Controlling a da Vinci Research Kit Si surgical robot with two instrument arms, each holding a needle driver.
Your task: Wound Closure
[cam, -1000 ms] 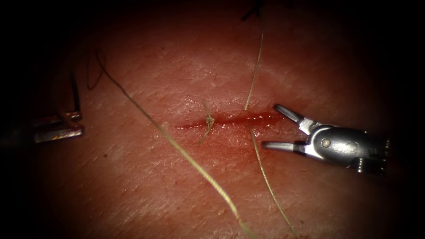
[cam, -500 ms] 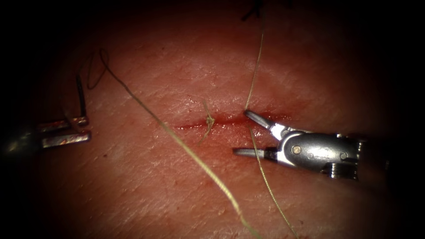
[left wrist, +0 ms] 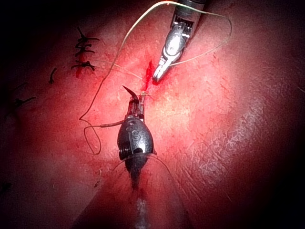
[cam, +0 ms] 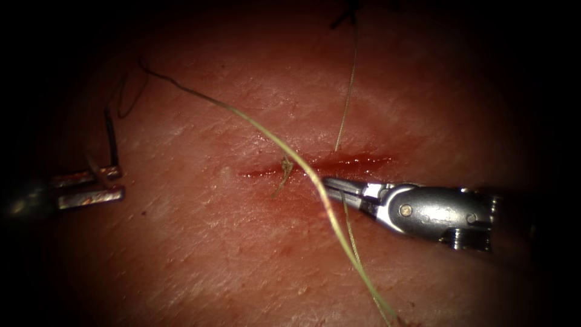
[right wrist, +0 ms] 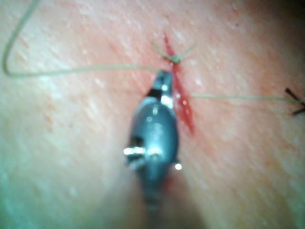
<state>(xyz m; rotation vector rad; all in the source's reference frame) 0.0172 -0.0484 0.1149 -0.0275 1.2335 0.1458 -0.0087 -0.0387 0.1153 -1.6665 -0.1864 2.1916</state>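
Note:
The cut (cam: 315, 165) runs across the tissue (cam: 254, 254), wet with red fluid, and one knot (cam: 285, 163) with short tails sits on it. My right tool (cam: 330, 183) lies just below the cut, jaws shut on the pale thread (cam: 254, 124). That thread runs up to the left and down toward the front. Another strand (cam: 346, 97) drops into the cut from above. Far to the left of the cut, my left tool (cam: 120, 183) is shut on the dark curved needle (cam: 111, 136) near its tail. The needle is out of the tissue, its point (left wrist: 127, 89) free.
Dark older stitches (left wrist: 85, 52) sit off to one side of the cut, and some show at the upper edge of the endoscope view (cam: 345, 15). A slack loop of thread (left wrist: 93, 138) lies on the tissue beside the left tool.
My right tool moved left along the cut and its open jaws closed on the thread. The long strand swung up and right over the cut. The left tool barely shifted.

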